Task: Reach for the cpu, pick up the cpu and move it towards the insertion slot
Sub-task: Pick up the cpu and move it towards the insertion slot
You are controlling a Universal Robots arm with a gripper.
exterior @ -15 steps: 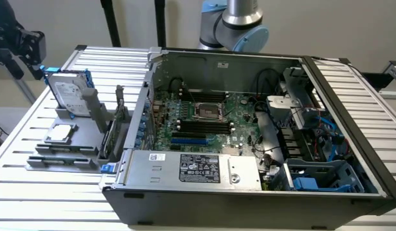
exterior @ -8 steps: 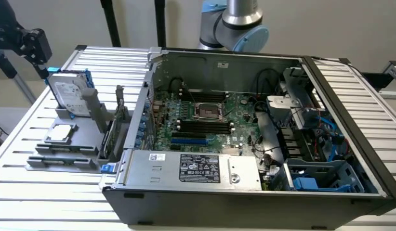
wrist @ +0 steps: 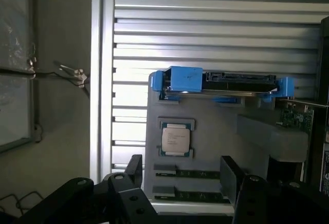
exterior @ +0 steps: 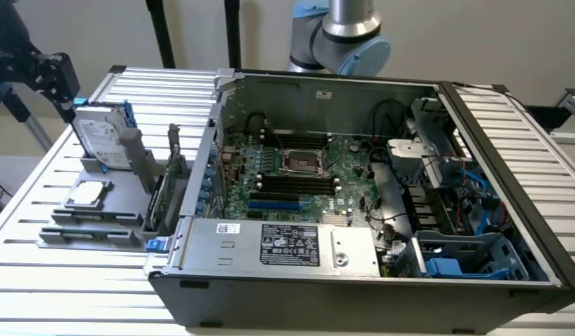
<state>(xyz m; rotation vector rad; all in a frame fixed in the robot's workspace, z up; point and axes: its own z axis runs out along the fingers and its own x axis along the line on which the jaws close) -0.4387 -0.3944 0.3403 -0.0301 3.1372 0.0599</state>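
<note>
Cpu (exterior: 88, 194) (wrist: 176, 138) noted lying flat in a recess of the grey fixture (wrist: 216, 147), its edges unobstructed, with the upright hard drive (wrist: 226, 80) near. Gripper (wrist: 181, 170) observed spread wide and empty, apart from the cpu. Insertion slot (exterior: 301, 162) is found uncovered, well apart, inside the open case (exterior: 268, 294).

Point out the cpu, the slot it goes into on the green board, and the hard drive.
cpu (wrist: 176, 138): wrist view, middle of its metal top.
insertion slot (exterior: 301, 162): exterior view, its dark centre.
hard drive (exterior: 99, 138): exterior view, its upright silver face.

The hand (wrist: 180, 160) hangs with its two black fingers (wrist: 134, 168) spread wide apart.
</note>
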